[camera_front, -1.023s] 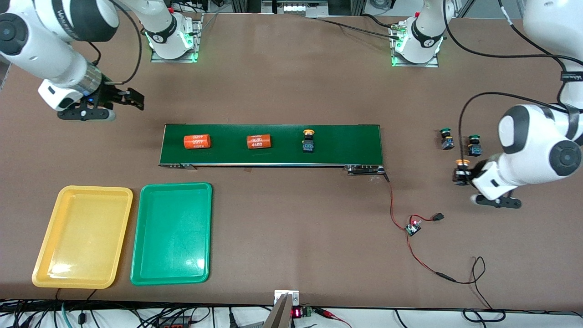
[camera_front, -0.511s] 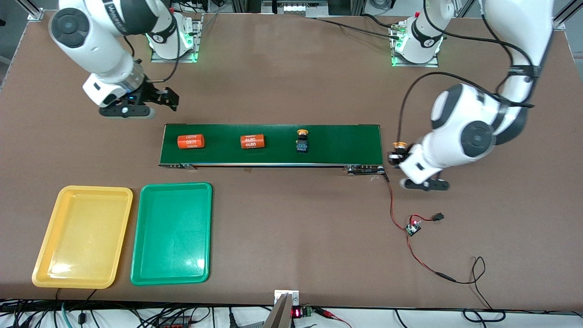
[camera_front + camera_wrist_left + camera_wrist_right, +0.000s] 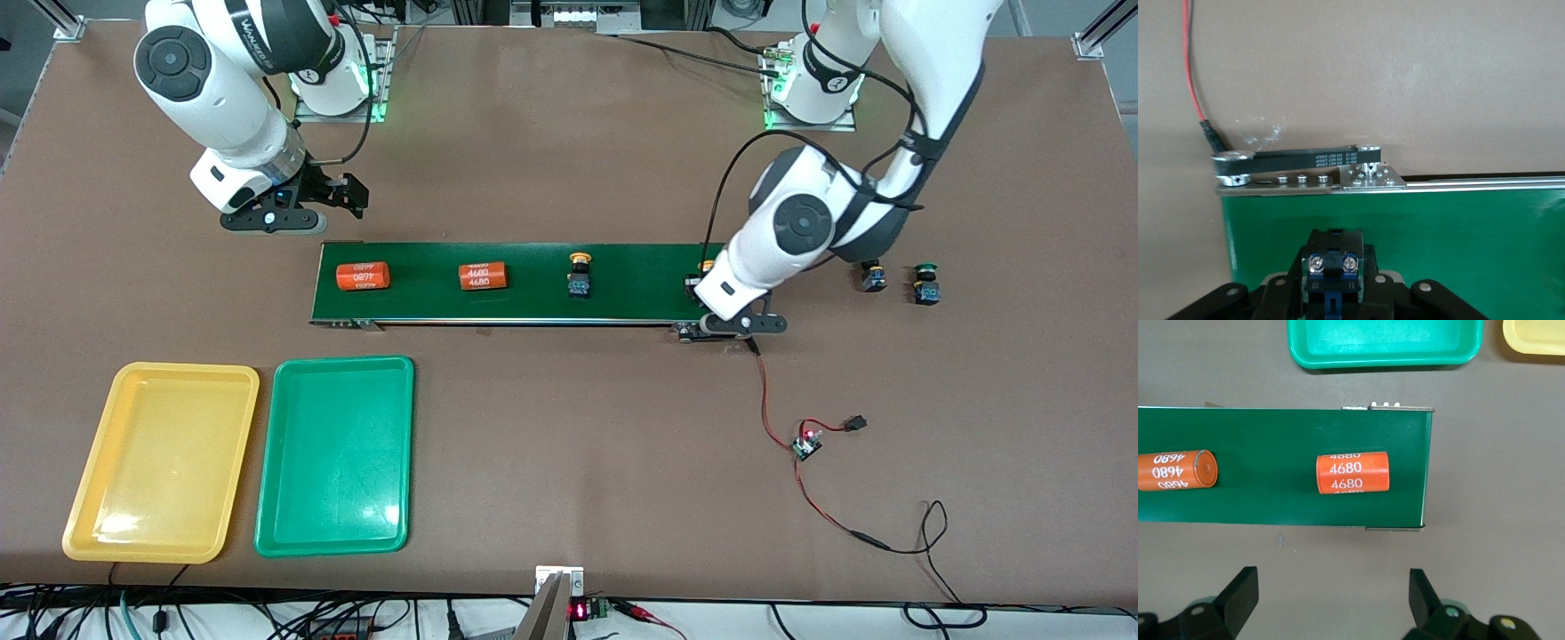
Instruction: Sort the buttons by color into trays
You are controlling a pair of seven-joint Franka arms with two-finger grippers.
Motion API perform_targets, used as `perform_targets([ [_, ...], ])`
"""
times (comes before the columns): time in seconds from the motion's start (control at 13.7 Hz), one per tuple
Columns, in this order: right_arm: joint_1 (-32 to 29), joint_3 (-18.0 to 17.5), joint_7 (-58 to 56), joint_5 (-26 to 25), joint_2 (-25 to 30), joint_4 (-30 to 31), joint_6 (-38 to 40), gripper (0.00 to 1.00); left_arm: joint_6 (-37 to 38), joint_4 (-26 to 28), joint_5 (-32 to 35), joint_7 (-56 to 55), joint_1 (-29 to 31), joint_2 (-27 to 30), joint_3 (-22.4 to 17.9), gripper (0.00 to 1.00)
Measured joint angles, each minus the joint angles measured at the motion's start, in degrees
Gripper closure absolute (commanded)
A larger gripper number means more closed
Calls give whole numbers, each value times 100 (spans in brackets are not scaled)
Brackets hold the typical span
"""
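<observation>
My left gripper (image 3: 701,289) is shut on a yellow-capped button (image 3: 705,269) just over the conveyor belt's (image 3: 640,267) end toward the left arm. The left wrist view shows the button's black-and-blue body (image 3: 1333,263) between the fingers, above the belt (image 3: 1458,227). Another yellow button (image 3: 579,274) stands on the belt. Two green buttons (image 3: 925,283) stand on the table past that belt end, one (image 3: 873,277) partly hidden by my left arm. My right gripper (image 3: 354,196) is open and empty over the table beside the belt's other end. The yellow tray (image 3: 160,462) and green tray (image 3: 336,455) are empty.
Two orange "4680" cylinders (image 3: 363,276) (image 3: 482,276) lie on the belt; the right wrist view shows them (image 3: 1353,473) (image 3: 1175,471) with the green tray (image 3: 1385,343) and yellow tray (image 3: 1535,333). A red wire and small circuit board (image 3: 807,443) lie near the belt's motor end.
My left arm carried the yellow button from the table beside the green buttons to over the belt's end. My right arm moved toward the belt. Things on the belt shifted toward the right arm's end.
</observation>
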State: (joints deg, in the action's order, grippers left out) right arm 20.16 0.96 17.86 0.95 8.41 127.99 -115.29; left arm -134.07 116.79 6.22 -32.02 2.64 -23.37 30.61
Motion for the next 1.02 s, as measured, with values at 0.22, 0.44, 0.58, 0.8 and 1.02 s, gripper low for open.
perform_targets([
  [0.22,-8,42,0,0,19,0,97,0,-425,311,251,-407,-111,-66,24,72],
  [0.44,-20,70,0,0,42,0,155,0,-460,334,288,-604,-122,-74,23,0],
  [0.58,-46,74,0,0,46,-1,165,0,-460,334,288,-709,-122,-74,23,0],
  [0.8,-53,75,0,0,44,-1,156,0,-463,306,288,-768,-121,-72,24,0],
  [1.02,-51,73,5,0,11,-1,82,0,-419,84,288,-1029,-109,-28,38,0],
])
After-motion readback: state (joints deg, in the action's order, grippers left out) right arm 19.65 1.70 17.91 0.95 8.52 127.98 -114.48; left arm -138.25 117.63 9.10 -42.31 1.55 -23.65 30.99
